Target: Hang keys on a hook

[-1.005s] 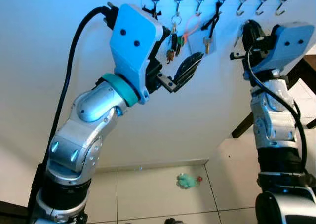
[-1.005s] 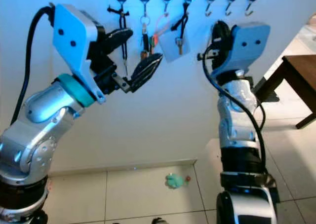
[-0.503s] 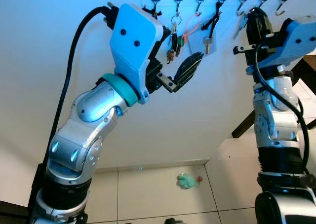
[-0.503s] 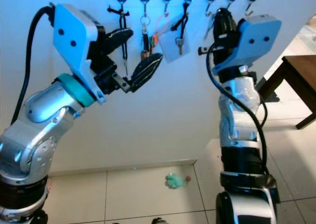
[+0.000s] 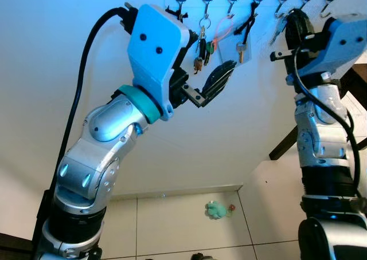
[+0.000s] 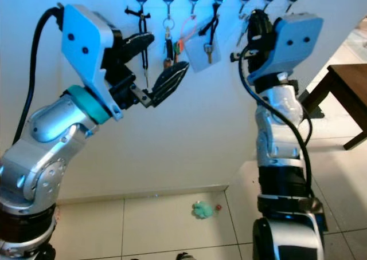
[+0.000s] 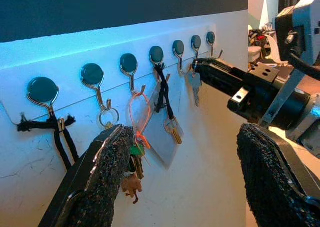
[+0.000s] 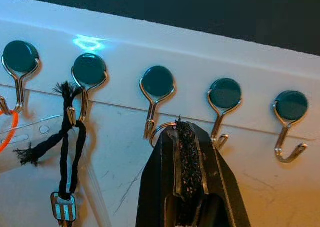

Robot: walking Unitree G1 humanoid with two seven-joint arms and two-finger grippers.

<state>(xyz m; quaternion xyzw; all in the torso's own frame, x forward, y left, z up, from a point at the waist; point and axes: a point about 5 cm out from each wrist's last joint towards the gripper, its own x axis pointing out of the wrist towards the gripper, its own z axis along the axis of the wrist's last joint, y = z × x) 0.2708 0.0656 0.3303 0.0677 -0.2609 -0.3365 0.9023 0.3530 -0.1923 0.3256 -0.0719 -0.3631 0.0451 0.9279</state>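
**A:** What has shifted in the last second?

**B:** The right gripper [image 8: 186, 137] has climbed from below the hook rail [image 7: 125, 47] to just under its fifth hook [image 8: 156, 94], counting from the left arm's end of the rail. The left gripper [image 5: 215, 79] has stayed put below the rail's middle hooks.

**A:** Why is the right arm held so high and close to the wall?

**B:** I'd judge it is bringing the key ring [image 8: 162, 132] level with the bend of that hook so the ring can be slipped over the tip. The four hooks before it already carry things: a black cord [image 7: 57, 132], a bunch of keys [image 7: 131, 162], a clear tag [image 7: 160, 137] on an orange loop, and another key on a black cord.

**A:** And where are the keys against the jaws?

**B:** The right jaws are pressed together on the keys [image 7: 195, 84]. The ring pokes out just above the fingertips, right beside the fifth hook's lower end; whether it has caught the hook I cannot tell. The key blade hangs below the fingers.

**A:** The left jaws?

**B:** Spread wide apart, holding nothing, pointed at the rail.
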